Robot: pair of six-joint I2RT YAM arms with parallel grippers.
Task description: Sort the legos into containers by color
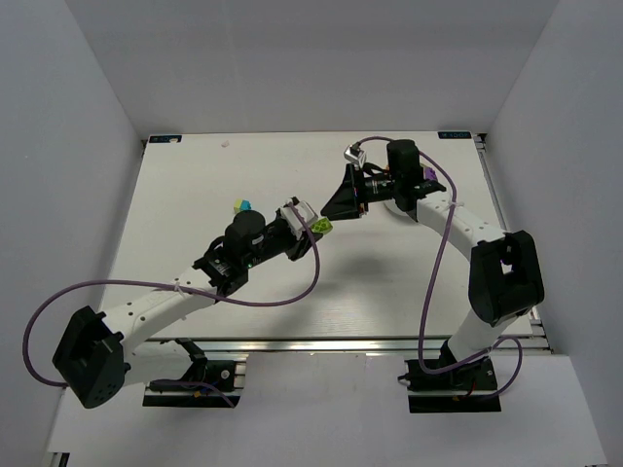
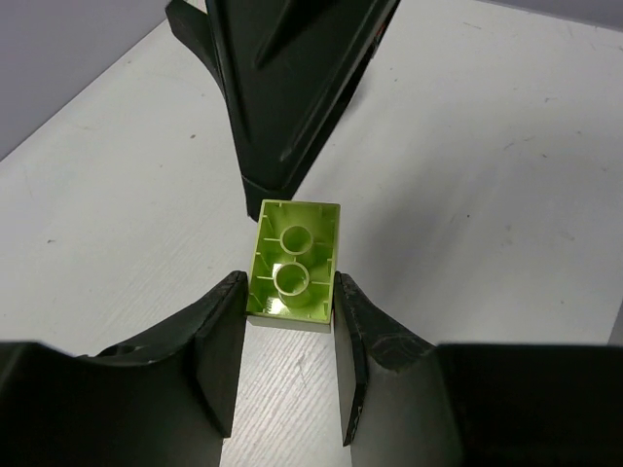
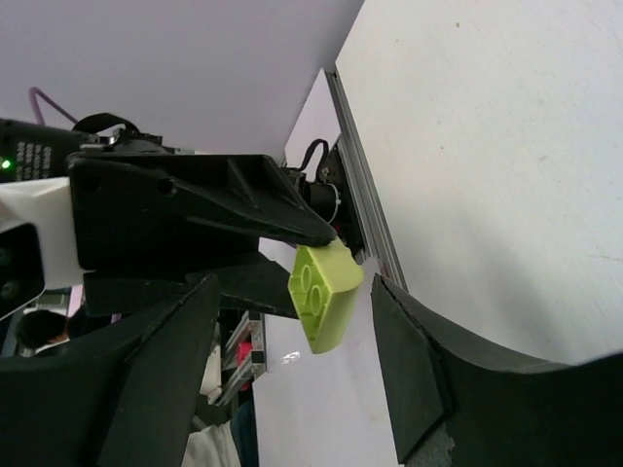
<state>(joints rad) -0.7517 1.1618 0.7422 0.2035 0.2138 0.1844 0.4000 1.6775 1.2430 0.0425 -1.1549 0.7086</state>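
Yellow-green lego (image 2: 292, 261) in left claw (image 2: 289, 304), long axis toward right claw (image 3: 297, 292)

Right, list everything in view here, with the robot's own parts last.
pale yellow-green lego brick: one, gripped above the table with its hollow underside toward the left wrist camera
cyan and yellow legos: one small cluster on the table beyond the left arm; the number of bricks is too small to tell
purple lego: at least one, on the table beside the right arm and partly hidden by it
table: one, white
cables: purple, looping along both arms
left arm: white and black; left fingers shut on the pale yellow-green brick
right arm: white and black; right fingers open, either side of that brick without touching it
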